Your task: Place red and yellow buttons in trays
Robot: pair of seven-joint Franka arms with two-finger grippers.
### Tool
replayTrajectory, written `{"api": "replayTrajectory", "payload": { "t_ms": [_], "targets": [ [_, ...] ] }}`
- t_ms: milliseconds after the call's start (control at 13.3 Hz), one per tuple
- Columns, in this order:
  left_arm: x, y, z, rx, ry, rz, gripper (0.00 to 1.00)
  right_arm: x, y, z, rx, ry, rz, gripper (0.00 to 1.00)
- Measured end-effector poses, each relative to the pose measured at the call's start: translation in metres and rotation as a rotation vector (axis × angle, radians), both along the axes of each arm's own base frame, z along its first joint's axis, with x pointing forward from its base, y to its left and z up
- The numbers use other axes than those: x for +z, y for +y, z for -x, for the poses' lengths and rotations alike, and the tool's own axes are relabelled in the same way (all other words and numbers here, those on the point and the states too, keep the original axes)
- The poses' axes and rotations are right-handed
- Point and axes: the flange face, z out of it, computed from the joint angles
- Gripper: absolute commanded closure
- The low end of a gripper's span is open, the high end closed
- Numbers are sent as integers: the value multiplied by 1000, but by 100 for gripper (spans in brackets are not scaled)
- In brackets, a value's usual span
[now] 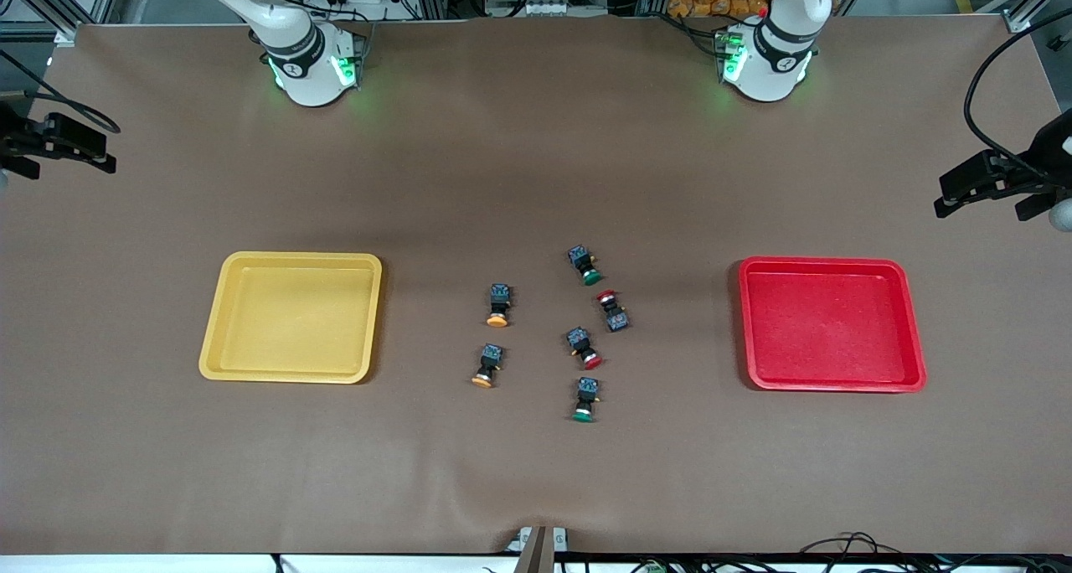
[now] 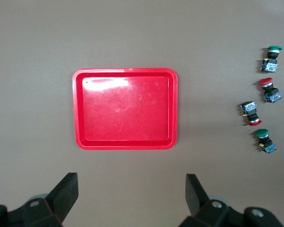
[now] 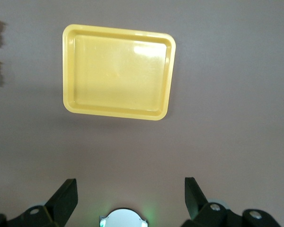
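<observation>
— Where are we?

— Nothing placed yet. Yellow tray (image 1: 290,317) and red tray (image 1: 832,324) hold nothing. Both yellow buttons (image 1: 498,303) (image 1: 487,365) and both red buttons (image 1: 612,308) (image 1: 583,347) lie on the table between them.

— Your claws?

— Left gripper (image 2: 131,198) high over the table near the red tray, right gripper (image 3: 130,198) near the yellow: both spread wide, holding nothing. All four buttons left.

You've got two red-capped buttons (image 1: 613,309) (image 1: 583,347) and two orange-capped ones (image 1: 498,303) (image 1: 487,364) lying on their sides mid-table, between the empty yellow tray (image 1: 290,317) and the empty red tray (image 1: 832,323).
</observation>
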Motion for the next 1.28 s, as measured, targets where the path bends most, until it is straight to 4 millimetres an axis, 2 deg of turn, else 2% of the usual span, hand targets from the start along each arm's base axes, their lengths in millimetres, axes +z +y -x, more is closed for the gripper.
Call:
{"api": "replayTrajectory", "payload": {
  "t_ms": [377,678,1281],
  "targets": [
    [0,2,0,4,0,0,0,-10,1,-2,1,25,-1,0],
    [0,11,0,20,0,-1,0,-17,1,-5,1,38,-1,0],
    [-1,5,0,8,1,-1,0,-37,3,-18,5,63,0,0]
  ]
}}
